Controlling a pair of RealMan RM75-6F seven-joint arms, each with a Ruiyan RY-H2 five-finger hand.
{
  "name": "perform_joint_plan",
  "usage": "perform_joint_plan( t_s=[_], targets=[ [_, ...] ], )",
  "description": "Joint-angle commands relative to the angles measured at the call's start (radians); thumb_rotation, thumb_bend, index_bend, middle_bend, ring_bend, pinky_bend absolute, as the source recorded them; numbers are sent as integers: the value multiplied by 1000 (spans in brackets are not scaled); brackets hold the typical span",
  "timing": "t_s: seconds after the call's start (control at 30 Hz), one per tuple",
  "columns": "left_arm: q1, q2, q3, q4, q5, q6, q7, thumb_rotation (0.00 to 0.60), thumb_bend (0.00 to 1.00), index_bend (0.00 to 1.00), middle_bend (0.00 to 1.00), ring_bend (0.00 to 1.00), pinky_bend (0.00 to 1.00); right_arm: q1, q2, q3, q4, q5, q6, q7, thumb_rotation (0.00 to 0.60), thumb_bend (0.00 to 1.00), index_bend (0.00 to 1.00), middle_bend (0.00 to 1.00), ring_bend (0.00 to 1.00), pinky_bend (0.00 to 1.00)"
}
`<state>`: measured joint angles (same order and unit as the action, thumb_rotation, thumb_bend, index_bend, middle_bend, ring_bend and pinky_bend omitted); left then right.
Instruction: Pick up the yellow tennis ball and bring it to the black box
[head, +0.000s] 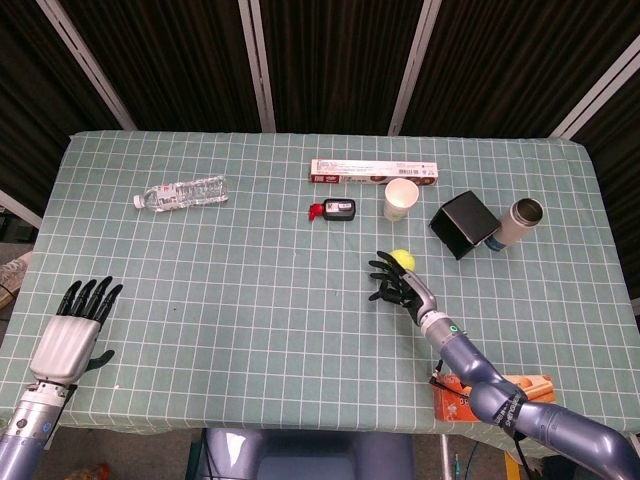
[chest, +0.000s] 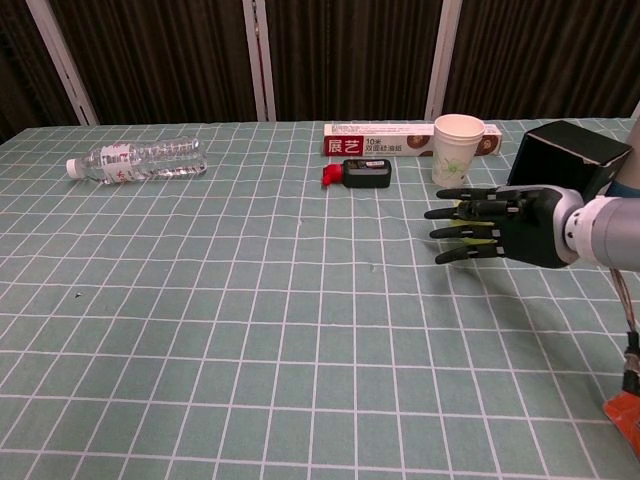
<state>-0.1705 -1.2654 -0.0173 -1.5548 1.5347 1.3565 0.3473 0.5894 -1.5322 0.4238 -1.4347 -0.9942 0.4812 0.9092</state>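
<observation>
The yellow tennis ball (head: 403, 258) is at my right hand, left of and nearer than the black box (head: 463, 223). My right hand (head: 400, 284) is just on the near side of it, fingers stretched out and apart, the ball against their far side. In the chest view only yellow slivers of the ball (chest: 468, 211) show between the fingers of the right hand (chest: 500, 228), with the black box (chest: 565, 165) behind and to the right. I cannot tell whether the ball is off the checked cloth. My left hand (head: 70, 335) holds nothing at the near left edge, fingers spread.
A paper cup (head: 400, 199) stands just left of the box, a steel flask (head: 516, 223) just right of it. A long carton (head: 374, 171), a small black and red item (head: 335, 210), a water bottle (head: 181, 192) and an orange snack pack (head: 495, 395) also lie about.
</observation>
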Motion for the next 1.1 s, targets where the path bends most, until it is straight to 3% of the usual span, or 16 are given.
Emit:
perform_joint_plan(
  t_s=[0.03,0.5,0.8,1.1],
  targets=[
    [-2,-3,-1,1,-9,-6,5,600,103,0,0,0,0,1,-2,16,33,-18,-15,15,600,813,0,102,130,346],
    [-17,-19,-10,2,-59,-36,41,600,103,0,0,0,0,33,-21,71,223,-95,-100,82,600,814,0,84,102,297],
    [-18,-30,6,-2,-60,-38,74,600,104,0,0,0,0,59,44,73,326,-199,-241,90,600,814,8,84,101,297],
    [-20,-36,12,-9,-69,-39,93,600,104,0,0,0,0,62,76,84,380,-271,-250,97,600,814,36,84,102,297]
  ],
)
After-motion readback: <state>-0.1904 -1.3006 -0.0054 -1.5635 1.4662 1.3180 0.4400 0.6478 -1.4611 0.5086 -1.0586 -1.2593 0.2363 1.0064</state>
